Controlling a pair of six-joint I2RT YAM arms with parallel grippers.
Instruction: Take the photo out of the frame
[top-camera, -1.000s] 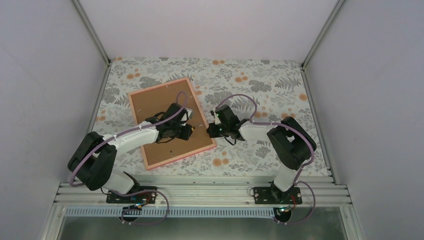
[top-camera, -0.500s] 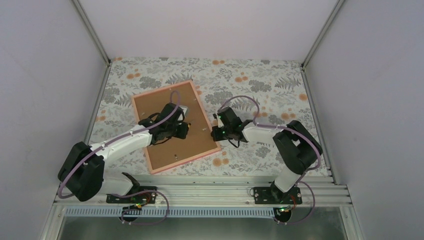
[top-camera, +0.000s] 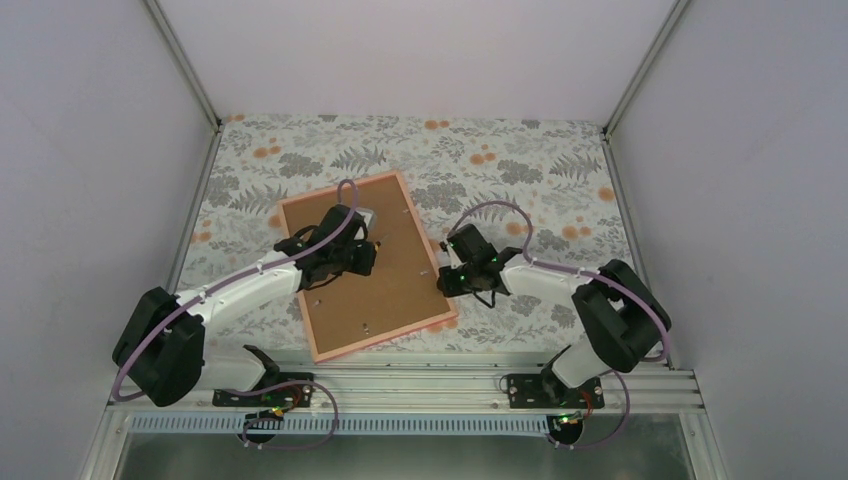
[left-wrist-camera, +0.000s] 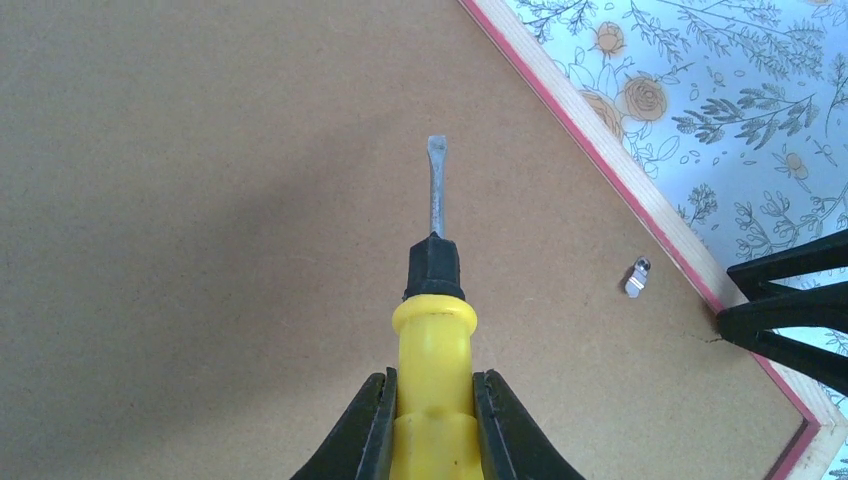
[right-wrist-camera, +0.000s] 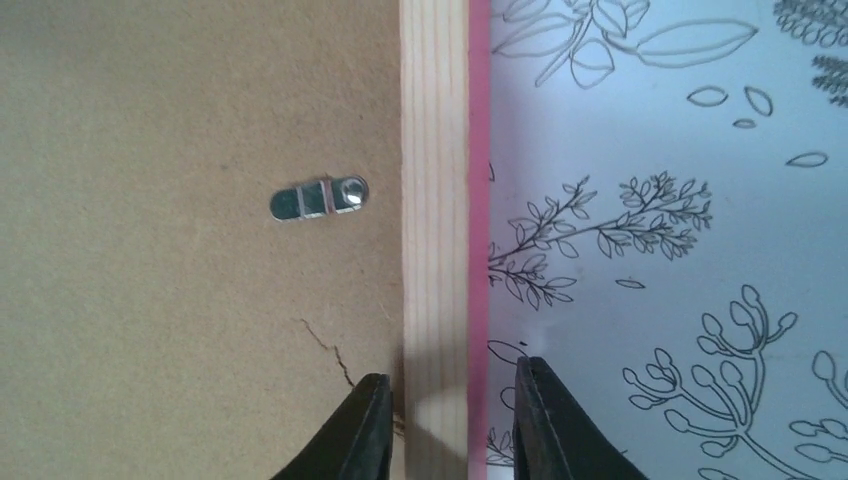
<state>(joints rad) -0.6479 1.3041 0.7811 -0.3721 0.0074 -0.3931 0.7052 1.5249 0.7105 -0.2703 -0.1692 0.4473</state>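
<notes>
One screwdriver (left-wrist-camera: 436, 330) in left hand (left-wrist-camera: 431, 405), frame (top-camera: 395, 285) face-down

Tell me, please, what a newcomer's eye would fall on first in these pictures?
The frame lies face down in the middle of the floral table, its brown board up inside the pink border. The left pincer grips a yellow screwdriver, whose blade points out over that board. The right pincer stands slightly open astride the frame's rail nearest the right arm, close to a small metal clip.
</notes>
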